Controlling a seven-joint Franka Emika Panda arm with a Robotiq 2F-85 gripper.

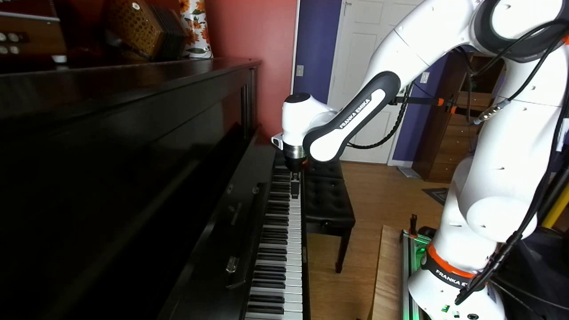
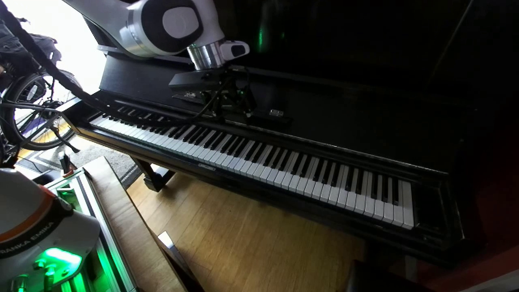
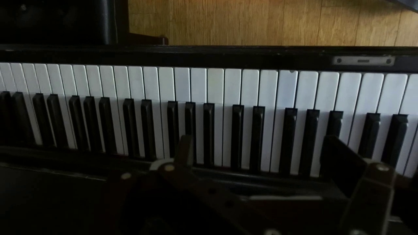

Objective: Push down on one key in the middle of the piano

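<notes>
- Got piano (image 1: 146, 146) running through both exterior views, with lid (image 2: 348, 117) folded back. Leaves the whole run of keys (image 2: 247, 164) exposed, as any press needs.
- Find arm (image 1: 413, 49) based well apart from the piano, facing its keys and reaching across with its end pointing down. Likely set back for room to bend, so as to come onto a key from above.
- Find bench (image 1: 329, 198) along the front of the piano, off toward one end. Probably parked there to stay out of the arm's way; in the wrist view, shows just at the top left.
- Read gripper (image 3: 258, 136) as spread wide, holding nothing. Hangs over the keys, roughly mid-row; looks apart from them, but can't read the exact gap. Makes sense as a staging height.
- See fingers (image 3: 343, 163) parted across several keys in the wrist view. Risks hitting two at once if lowered level like this. Better to bring them together into one narrow tip, or tilt to lead with one.
- Note plate (image 3: 363, 61) on the piano's front edge, near the right of the wrist view. Probably for a lock, so likely near centre and handy as a marker.
- See no key visibly sunk. Judge the press as not yet done; can't tell at which key to aim.
</notes>
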